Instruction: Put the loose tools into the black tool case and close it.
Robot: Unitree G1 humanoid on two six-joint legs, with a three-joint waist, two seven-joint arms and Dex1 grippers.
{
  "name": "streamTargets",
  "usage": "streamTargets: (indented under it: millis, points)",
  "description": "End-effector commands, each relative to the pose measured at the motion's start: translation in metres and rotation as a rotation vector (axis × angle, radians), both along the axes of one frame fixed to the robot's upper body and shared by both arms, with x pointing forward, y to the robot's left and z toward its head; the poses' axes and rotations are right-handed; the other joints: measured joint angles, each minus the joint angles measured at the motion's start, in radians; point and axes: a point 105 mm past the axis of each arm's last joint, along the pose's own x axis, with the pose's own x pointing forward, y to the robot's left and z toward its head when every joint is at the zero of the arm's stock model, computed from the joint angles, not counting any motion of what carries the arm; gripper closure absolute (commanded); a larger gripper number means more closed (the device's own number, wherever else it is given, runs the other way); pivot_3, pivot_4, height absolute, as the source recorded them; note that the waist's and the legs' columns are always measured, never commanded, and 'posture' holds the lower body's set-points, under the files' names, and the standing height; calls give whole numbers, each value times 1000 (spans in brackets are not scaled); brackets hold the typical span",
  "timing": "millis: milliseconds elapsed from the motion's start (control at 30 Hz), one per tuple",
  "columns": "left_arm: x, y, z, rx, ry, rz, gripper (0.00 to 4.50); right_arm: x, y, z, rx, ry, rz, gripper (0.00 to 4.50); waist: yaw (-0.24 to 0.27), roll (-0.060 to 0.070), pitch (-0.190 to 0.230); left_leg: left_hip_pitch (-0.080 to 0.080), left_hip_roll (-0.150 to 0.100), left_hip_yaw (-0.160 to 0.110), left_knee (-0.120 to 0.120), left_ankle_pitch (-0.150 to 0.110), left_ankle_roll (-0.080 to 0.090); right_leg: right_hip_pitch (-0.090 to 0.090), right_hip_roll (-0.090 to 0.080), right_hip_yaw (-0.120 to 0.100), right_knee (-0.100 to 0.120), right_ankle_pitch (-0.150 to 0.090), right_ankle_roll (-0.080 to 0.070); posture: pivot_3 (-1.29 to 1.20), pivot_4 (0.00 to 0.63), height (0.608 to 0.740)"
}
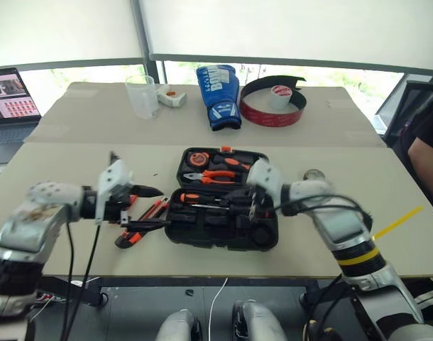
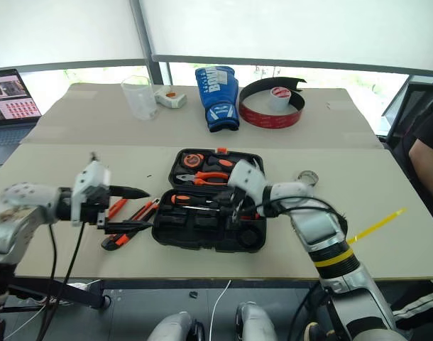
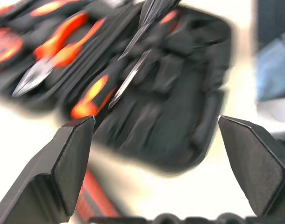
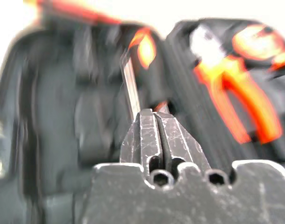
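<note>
- Nearest us, our left pincer (image 1: pixel 147 206) hangs wide apart and empty above the loose black-and-orange-handled tools (image 1: pixel 142 222) lying on the beige worktop (image 1: pixel 74 160), just left of the case. We risk knocking them off the near edge if we come down crooked.
- Beyond, the black moulded plastic tool case (image 1: pixel 222 226) lies open, with two black-and-orange screwdrivers (image 1: pixel 202 201) already in its near half.
- Our right pincer (image 4: pixel 154 122) sits pressed together over that half, fingers nearly touching; whether it pinches a screwdriver's shaft we cannot tell. Lifting away while pinching could drag it out, and a proud tool could block the lid.
</note>
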Motion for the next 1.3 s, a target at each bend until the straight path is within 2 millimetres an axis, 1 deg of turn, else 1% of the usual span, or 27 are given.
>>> streamTargets:
  millis: [33,100,133,167,200,233,267,300,333,467,567,600,633,667,733,800,933,1000,1033,1067,1100,1167,1200,1233,1267,1300]
  points:
    - [-16,56,0,44,-48,304,0,-38,-9,32,81,-20,126,2644,-1,0,0,0,0,-1,-1,0,-1,0,0,-1,-1,0,0,0,150,727]
    - [-31,79,-10,73,-25,418,0,-49,-13,35,75,-12,152,2057,-2,-1,0,1,0,-2,-3,-1,-2,0,0,-2,-3,-1,-1,0,150,727]
    - [-39,89,-15,86,-13,462,0,-53,-15,35,71,-8,161,1844,-1,-1,0,1,0,-2,-5,-1,-2,1,-1,-2,-3,-1,-1,0,150,727]
    - [-44,97,-19,94,2,506,0,-57,-16,36,66,-2,171,1365,0,0,0,2,0,-2,-5,-2,-2,1,-1,-3,-3,-1,-1,0,150,727]
    - [-48,103,-22,99,13,541,0,-60,-17,35,60,3,180,1048,0,0,0,2,0,-2,-6,-2,-2,1,-1,-3,-4,-1,-1,0,150,727]
    - [-48,107,-22,102,14,564,0,-63,-17,35,53,6,188,757,7,-1,0,2,0,-2,-6,-2,-3,1,-2,-3,-4,-3,2,0,150,727]
    - [-45,109,-22,103,20,585,0,-66,-17,34,46,9,196,421,11,-1,0,1,0,-2,-6,-5,-9,0,-2,-3,-4,-5,5,0,150,727]
    - [-43,110,-22,103,23,597,0,-67,-17,34,42,11,200,218,21,0,0,1,0,-2,-6,-6,-10,0,-2,-3,-4,-5,5,0,150,727]
    - [-38,105,-19,92,36,590,0,-69,-17,34,36,10,203,20,26,0,0,2,0,-2,-6,-5,-11,0,-3,-3,-4,-5,5,0,150,727]
    - [-18,91,-14,71,93,561,0,-68,-18,33,25,-22,171,20,40,-1,0,2,0,-2,-6,-5,-13,1,-4,-5,-3,-3,6,0,150,727]
    - [2,81,-18,92,159,553,0,-66,-18,26,8,-32,130,20,39,-1,0,1,0,-1,-6,-4,-13,1,-4,-5,-3,-3,6,0,150,727]
    - [11,77,-20,114,177,548,0,-67,-18,24,7,-30,125,20,38,-1,0,1,0,-1,-6,-4,-13,1,-4,-5,-2,-3,6,0,150,727]
    - [19,74,-20,134,183,543,0,-69,-17,22,8,-28,122,20,37,-1,0,0,0,-1,-6,-3,-11,0,-3,-5,-3,-3,5,0,150,727]
    - [26,72,-20,149,184,539,0,-71,-17,20,10,-27,118,20,36,-2,0,0,0,0,-7,0,-6,1,-3,-5,-2,0,0,0,150,727]
    - [37,68,-19,149,196,523,0,-73,-16,18,19,-27,102,20,32,-2,0,0,0,0,-6,0,-5,0,-1,-6,-2,0,-1,0,150,727]
    - [47,64,-24,174,212,505,0,-75,-15,15,27,-26,84,20,21,-2,0,0,0,0,-6,0,-5,0,0,-6,-2,0,-2,0,150,727]
    - [60,60,-37,268,228,463,0,-80,-14,10,33,-27,55,20,18,-2,0,0,0,2,-7,0,-5,0,0,-6,-3,-2,1,0,150,727]
    - [64,60,-45,329,233,433,525,-82,-15,9,36,-28,37,0,22,-2,0,1,0,2,-7,0,-5,1,0,-5,-2,-4,4,0,150,727]
    - [64,62,-50,359,235,416,689,-82,-15,9,36,-29,29,0,22,-2,0,2,0,2,-7,0,-5,1,0,-5,-2,-4,4,0,150,727]
    - [63,61,-53,353,248,403,1069,-83,-16,8,36,-30,23,0,24,-2,0,2,0,2,-7,0,-5,2,0,-4,-2,-4,5,0,150,727]
    - [63,63,-55,365,259,398,1291,-83,-16,8,35,-32,17,0,24,-2,0,3,0,2,-7,0,-5,3,0,-4,-2,-5,5,0,150,727]
    - [63,72,-60,418,245,396,2155,-84,-18,8,30,-42,3,0,24,-2,-1,7,0,2,-7,0,-5,6,-1,-3,-2,-5,5,0,150,727]
    - [64,75,-61,430,238,407,2414,-84,-19,8,29,-45,-4,0,24,-1,-1,10,0,2,-7,0,-5,8,-1,-2,-2,-5,6,0,150,727]
    - [66,76,-60,416,227,410,2810,-84,-20,7,27,-46,-11,0,24,-1,-1,13,0,3,-8,-1,-7,9,-2,-1,-2,-5,6,0,150,727]
    - [68,74,-57,396,215,407,3051,-83,-21,7,26,-43,-18,0,24,-1,-2,15,0,3,-10,-2,-7,10,-2,1,-2,-5,6,0,150,727]
    - [69,73,-55,381,206,401,3601,-83,-21,6,26,-40,-22,0,23,-1,-2,15,0,3,-11,-3,-6,10,-2,1,-2,-5,6,0,150,727]
